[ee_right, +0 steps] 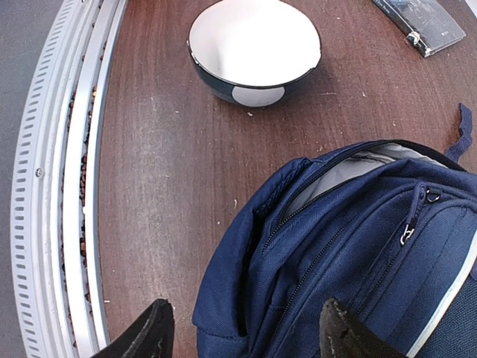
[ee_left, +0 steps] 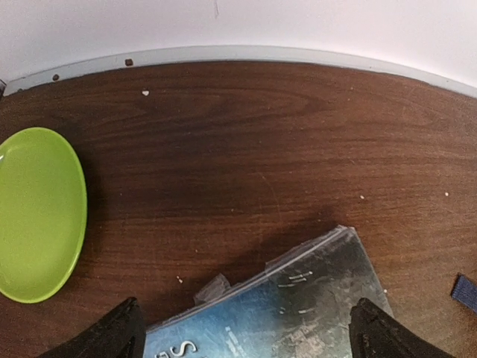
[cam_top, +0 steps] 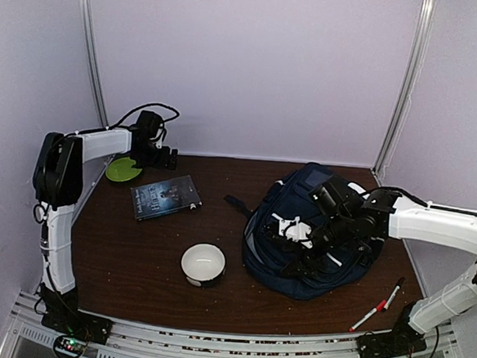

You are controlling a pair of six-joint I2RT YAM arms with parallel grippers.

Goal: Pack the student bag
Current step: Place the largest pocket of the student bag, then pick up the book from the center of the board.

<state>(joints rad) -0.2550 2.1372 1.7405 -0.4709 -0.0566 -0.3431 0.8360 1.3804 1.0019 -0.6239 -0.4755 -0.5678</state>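
I saw left gripper (ee_left: pixel 246 332) spread wide, empty, over the book (cam_top: pixel 165 197), whose edge slanted between the fingers, left arm nearest it; right gripper (ee_right: pixel 246 332) released too, just above student bag (cam_top: pixel 270 259) on the right, zip mouth gaping toward bowl (cam_top: pixel 203 263)

Dark wooden table (cam_top: pixel 134 262) (faintly scuffed) against pale lilac walls (cam_top: pixel 255 65).
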